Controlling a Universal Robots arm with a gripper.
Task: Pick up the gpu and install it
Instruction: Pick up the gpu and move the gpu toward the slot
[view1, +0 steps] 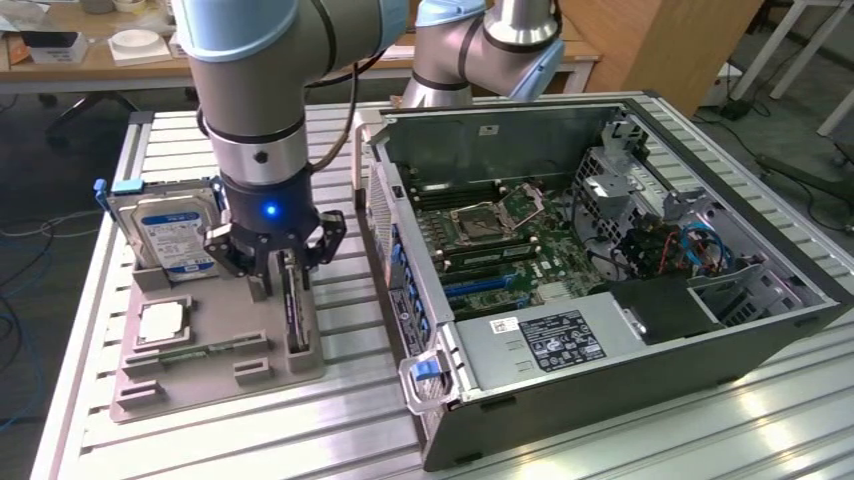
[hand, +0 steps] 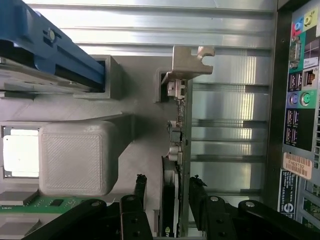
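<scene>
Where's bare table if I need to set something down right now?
Bare table slats in front of the tray and computer case, plus the narrow strip between them. Crowded: the tray, where the open gripper straddles the gpu beside the hard drive.

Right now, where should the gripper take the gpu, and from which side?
I'd take the gpu by its top long edge, coming straight down. It stands on edge in a slot of the grey tray, so pinch its two flat faces. The open gripper sits with one finger on each side. Stay clear of the metal bracket at one end.
</scene>
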